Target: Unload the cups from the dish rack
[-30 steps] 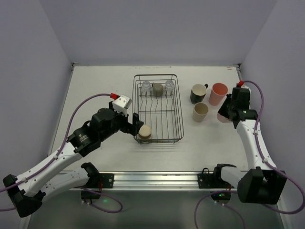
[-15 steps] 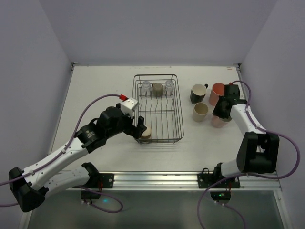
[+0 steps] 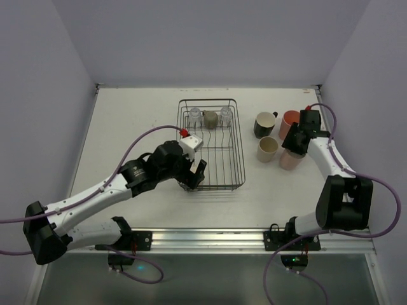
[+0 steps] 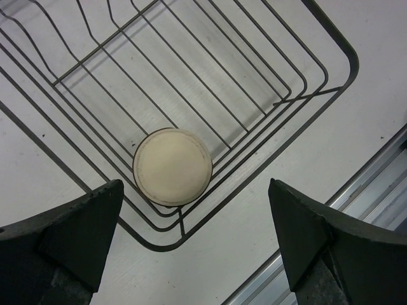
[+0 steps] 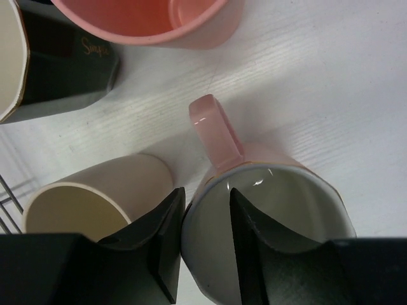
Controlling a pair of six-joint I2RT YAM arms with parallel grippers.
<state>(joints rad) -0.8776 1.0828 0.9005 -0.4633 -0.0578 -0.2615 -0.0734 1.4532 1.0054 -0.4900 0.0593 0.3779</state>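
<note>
Near side, left: your left gripper hangs over the near left corner of the black wire dish rack, fingers spread wide with nothing between them. Directly below, a cream round cup sits inside that corner against the bars. Only its flat circular face shows.

Right side, on the white table: your right gripper is opening around the rim of a pink handled mug with a pale grey inside, one finger inside and one outside. The mug is upright, just beside a beige cup. Beyond them are a black mug and a pink tumbler, close together.

Far end of the rack: a grey-brown cup sits between two small clear glasses.
</note>
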